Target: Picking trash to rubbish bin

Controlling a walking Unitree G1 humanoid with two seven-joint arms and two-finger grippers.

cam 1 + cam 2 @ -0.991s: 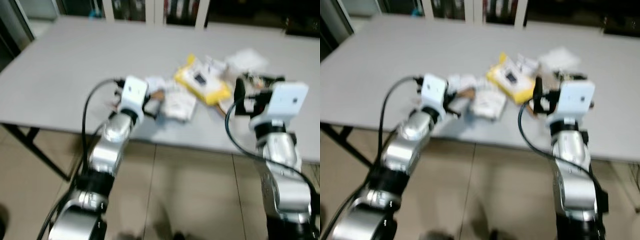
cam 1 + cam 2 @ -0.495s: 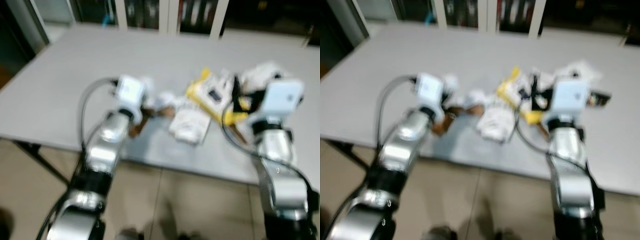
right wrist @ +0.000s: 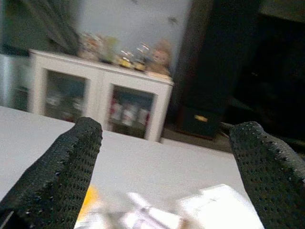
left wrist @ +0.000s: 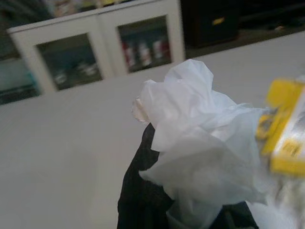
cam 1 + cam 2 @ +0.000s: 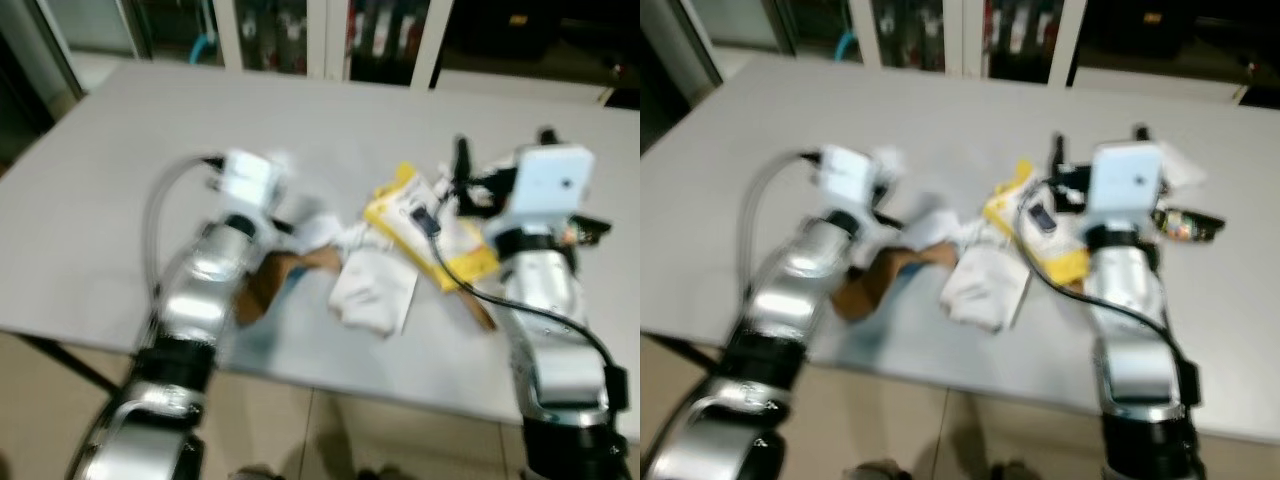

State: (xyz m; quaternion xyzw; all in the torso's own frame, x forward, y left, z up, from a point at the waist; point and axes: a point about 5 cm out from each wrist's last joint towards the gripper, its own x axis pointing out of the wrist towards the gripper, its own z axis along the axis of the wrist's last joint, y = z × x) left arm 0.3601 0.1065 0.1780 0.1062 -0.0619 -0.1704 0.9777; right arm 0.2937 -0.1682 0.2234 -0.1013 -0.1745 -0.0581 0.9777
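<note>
While the brown paper scrap [image 5: 268, 282] and a crumpled white wrapper [image 5: 375, 288] lie nearest on the grey table [image 5: 120, 180], the left gripper [image 4: 190, 210] is clamped on a wad of white tissue [image 4: 200, 157] raised well above the tabletop. Farther in, the right gripper [image 3: 167, 157] hovers with fingers spread wide over the yellow packet [image 5: 425, 225], and white glass-fronted cabinets [image 3: 95, 102] stand beyond the table.
</note>
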